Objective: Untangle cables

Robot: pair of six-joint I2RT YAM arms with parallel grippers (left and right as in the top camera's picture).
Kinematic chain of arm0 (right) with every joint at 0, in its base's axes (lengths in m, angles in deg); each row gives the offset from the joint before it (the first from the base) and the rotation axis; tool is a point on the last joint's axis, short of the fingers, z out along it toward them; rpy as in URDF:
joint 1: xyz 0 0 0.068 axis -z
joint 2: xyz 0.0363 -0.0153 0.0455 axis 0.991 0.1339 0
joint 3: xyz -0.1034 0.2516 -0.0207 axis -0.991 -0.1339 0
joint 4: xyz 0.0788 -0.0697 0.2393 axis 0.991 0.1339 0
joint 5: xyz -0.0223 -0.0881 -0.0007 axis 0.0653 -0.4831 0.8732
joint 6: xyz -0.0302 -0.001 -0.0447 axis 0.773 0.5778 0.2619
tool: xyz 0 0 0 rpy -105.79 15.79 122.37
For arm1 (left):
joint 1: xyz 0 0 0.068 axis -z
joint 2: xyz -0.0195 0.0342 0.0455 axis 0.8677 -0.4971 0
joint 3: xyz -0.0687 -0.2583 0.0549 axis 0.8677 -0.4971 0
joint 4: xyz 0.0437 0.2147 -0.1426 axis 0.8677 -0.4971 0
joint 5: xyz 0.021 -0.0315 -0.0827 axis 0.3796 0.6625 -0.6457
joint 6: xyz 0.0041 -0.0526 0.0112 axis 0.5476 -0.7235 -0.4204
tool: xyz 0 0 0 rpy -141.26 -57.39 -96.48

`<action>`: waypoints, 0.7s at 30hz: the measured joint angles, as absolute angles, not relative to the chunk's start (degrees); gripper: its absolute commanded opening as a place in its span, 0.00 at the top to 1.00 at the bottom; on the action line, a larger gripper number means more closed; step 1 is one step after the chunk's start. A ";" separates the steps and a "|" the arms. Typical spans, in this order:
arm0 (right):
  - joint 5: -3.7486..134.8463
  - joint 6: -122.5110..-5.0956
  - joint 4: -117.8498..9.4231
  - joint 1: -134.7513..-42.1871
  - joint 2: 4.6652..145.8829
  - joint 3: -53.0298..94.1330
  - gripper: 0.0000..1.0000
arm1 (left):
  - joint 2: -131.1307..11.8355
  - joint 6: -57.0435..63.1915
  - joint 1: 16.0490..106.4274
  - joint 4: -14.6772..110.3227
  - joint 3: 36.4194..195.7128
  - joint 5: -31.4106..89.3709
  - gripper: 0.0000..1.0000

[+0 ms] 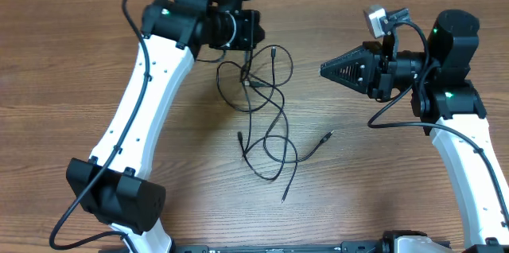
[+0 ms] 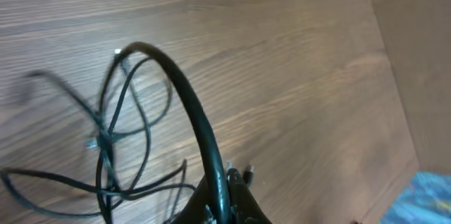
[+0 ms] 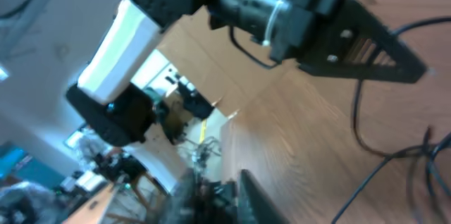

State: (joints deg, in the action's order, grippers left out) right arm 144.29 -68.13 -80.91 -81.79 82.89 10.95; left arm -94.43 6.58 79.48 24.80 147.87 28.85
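The cables (image 1: 266,118) lie tangled on the worktop (image 1: 382,189); I judge them light, limp, slippery. My left claw (image 1: 250,46), at their 12 o'clock, clenches one strand. The right claw (image 1: 328,68), at 3 o'clock: empty. I'd pinch near a plug end (image 1: 328,134).

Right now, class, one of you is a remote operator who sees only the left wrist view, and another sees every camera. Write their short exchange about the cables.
Operator: What is off to my right?
Observer: The right tool points at the cables from the right, not touching them.
Operator: Where do the strands leaving my frame end?
Observer: One ends in a plug lying loose on the table, clear of the loops.
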 measured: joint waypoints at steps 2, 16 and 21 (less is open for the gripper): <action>141.60 -68.00 -77.72 -81.57 82.89 11.05 0.28 | -94.43 6.95 79.50 25.34 147.87 26.29 0.96; 114.26 -64.59 -63.25 -83.32 82.89 11.05 0.12 | -94.43 8.22 80.99 34.46 147.87 -8.42 0.96; 109.36 -64.13 -62.03 -85.46 82.89 11.05 0.19 | -94.43 7.17 85.31 39.27 147.87 -14.41 0.96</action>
